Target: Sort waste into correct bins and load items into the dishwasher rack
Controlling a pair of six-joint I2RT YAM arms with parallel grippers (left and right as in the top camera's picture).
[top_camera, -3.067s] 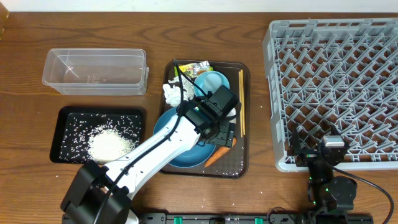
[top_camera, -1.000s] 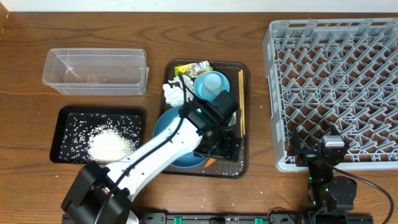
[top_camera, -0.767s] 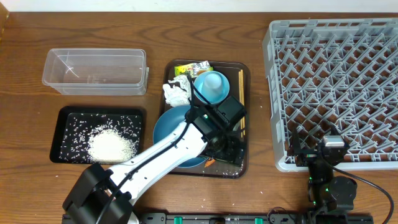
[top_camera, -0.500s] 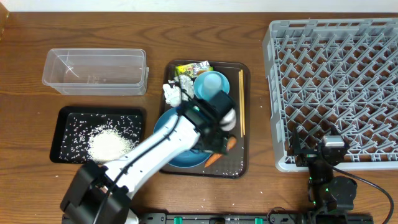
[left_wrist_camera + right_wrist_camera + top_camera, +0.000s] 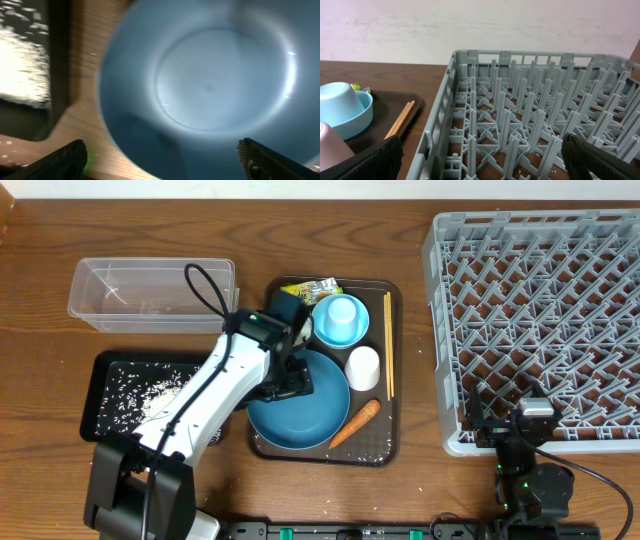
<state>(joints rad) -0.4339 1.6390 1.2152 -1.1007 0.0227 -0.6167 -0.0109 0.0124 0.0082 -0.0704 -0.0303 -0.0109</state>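
The large dark blue bowl [image 5: 310, 408] sits on the brown tray [image 5: 392, 442] and fills the blurred left wrist view [image 5: 210, 85]. My left gripper [image 5: 287, 378] hovers over its left rim, open and empty [image 5: 162, 160]. The light blue cup [image 5: 342, 312] stands upside down in the small light blue bowl [image 5: 325, 332]. The white cup [image 5: 362, 367], orange carrot [image 5: 355, 423], chopsticks [image 5: 388, 358] and snack wrapper [image 5: 308, 288] lie on the tray. The tissue is hidden under my left arm. Rice [image 5: 125, 388] lies in the black tray [image 5: 100, 362]. My right gripper [image 5: 533, 415] is open [image 5: 480, 155] at the grey rack's [image 5: 540, 310] front edge.
The clear plastic tub [image 5: 152, 295] stands empty at the back left, behind the black tray. Scattered rice grains lie on the brown tray's front strip. The rack [image 5: 530, 115] shows no dishes. The cup, bowl and chopsticks also show at the left of the right wrist view.
My left arm has swung from the right side of the brown tray, near the carrot and white cup, to the left over the big bowl's left rim. The right arm has not moved.
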